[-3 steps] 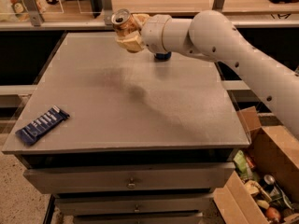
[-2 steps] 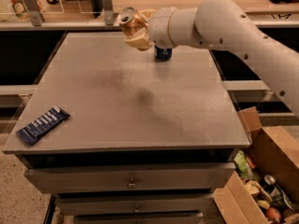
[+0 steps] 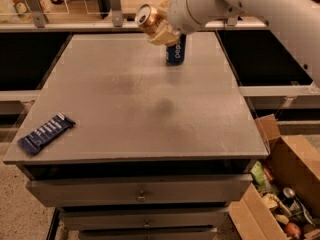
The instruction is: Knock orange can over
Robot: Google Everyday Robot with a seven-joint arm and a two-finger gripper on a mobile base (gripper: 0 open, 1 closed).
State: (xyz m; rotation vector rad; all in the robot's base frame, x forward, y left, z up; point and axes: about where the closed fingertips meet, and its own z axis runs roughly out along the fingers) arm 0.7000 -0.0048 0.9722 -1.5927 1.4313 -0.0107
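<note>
The orange can (image 3: pixel 149 17) is held in the air above the far middle of the grey table (image 3: pixel 130 104), tipped on its side with its silver top facing the camera. My gripper (image 3: pixel 161 28) is shut on the orange can, its pale fingers (image 3: pixel 165 34) wrapped around the can's body. The white arm reaches in from the upper right. A blue can (image 3: pixel 175 49) with white lettering stands upright on the table just below and behind the gripper.
A dark blue snack packet (image 3: pixel 46 132) lies at the table's front left corner. A cardboard box (image 3: pixel 280 194) full of items stands on the floor at the right. Drawers sit below the tabletop. A counter with racks runs behind.
The gripper with the orange can has lifted and shifted slightly right, and the arm has swung higher; the can's top now faces the camera more. The blue can and packet have not moved.
</note>
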